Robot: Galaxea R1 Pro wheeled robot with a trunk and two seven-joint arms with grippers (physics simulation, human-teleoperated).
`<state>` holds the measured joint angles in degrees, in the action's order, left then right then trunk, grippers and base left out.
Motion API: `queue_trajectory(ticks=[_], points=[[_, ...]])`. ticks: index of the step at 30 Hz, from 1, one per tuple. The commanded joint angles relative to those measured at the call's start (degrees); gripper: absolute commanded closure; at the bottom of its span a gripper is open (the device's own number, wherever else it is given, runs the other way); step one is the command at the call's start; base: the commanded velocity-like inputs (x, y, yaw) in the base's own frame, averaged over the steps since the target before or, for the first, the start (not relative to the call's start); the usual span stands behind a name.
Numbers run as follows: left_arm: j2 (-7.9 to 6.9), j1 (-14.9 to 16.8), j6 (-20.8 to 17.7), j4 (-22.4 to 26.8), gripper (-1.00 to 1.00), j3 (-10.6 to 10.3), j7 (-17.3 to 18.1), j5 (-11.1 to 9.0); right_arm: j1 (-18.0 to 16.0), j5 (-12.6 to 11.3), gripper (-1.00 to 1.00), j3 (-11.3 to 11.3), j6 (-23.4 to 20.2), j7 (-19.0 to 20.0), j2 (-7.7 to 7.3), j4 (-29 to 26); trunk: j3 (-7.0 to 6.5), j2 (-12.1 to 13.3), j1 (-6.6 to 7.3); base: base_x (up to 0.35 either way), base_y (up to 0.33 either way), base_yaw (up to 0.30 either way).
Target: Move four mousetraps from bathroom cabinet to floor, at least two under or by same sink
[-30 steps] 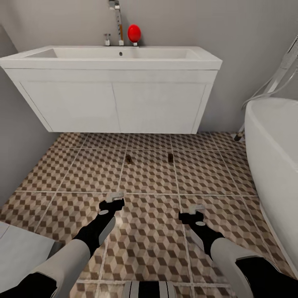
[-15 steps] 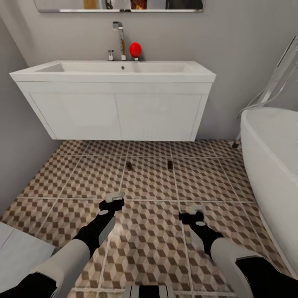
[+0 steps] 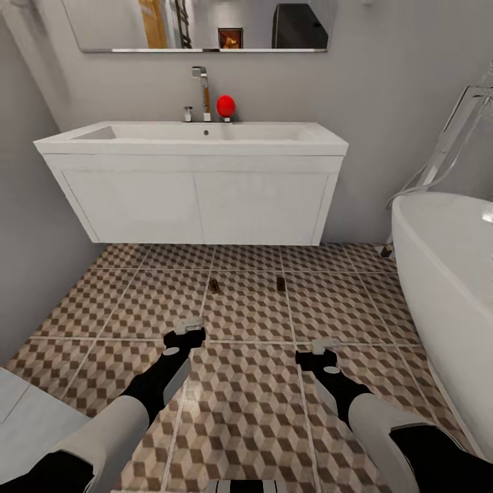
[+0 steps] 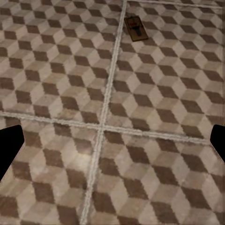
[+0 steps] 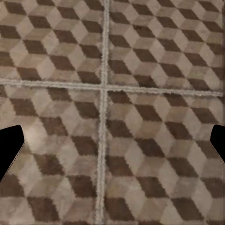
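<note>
Left arm: the black-and-white left gripper (image 3: pixel 190 331) is held low and forward over the cube-patterned brown, tan and cream bathroom floor (image 3: pixel 253 404); its fingers are spread wide, with nothing between them (only dark tips are seen at the edges of the wrist view).
Right arm: the right gripper (image 3: pixel 322 348) is posed likewise, fingers wide apart and empty.
Mousetraps: two tiny flat brown wooden mousetraps (image 3: pixel 214 285) (image 3: pixel 280 283) are laid on the floor, apart from each other, just in front of the vanity; one (image 4: pixel 136 28) is seen ahead of the left gripper.
Sink: the wide white rectangular bathroom sink (image 3: pixel 195 137) is mounted on the wall; a red ball-shaped object (image 3: pixel 225 105) is stood beside the chrome tap (image 3: pixel 201 89).
Bathtub: a white oval bathtub (image 3: pixel 448 287) is seen at the right.
</note>
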<state>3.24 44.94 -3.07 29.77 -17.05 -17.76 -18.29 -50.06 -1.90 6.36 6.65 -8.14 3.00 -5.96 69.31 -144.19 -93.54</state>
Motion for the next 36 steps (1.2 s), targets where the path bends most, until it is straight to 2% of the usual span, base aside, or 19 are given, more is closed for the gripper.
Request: queue_trajectory(ticks=[1,36], points=[[-0.07,0.0,-0.2,0.1,-1.0,-0.4,-0.5,-0.4,0.0,-0.2,-1.0,0.4,0.2,-0.3,0.02,0.1,-0.18,0.0,0.03,0.0,0.0,0.0],[-0.08,0.0,-0.1,0.1,-1.0,-0.4,-0.5,-0.7,0.0,-0.3,-1.0,0.4,0.4,-0.3,-0.1,0.2,-7.94,0.5,0.94,0.0,0.0,0.0]])
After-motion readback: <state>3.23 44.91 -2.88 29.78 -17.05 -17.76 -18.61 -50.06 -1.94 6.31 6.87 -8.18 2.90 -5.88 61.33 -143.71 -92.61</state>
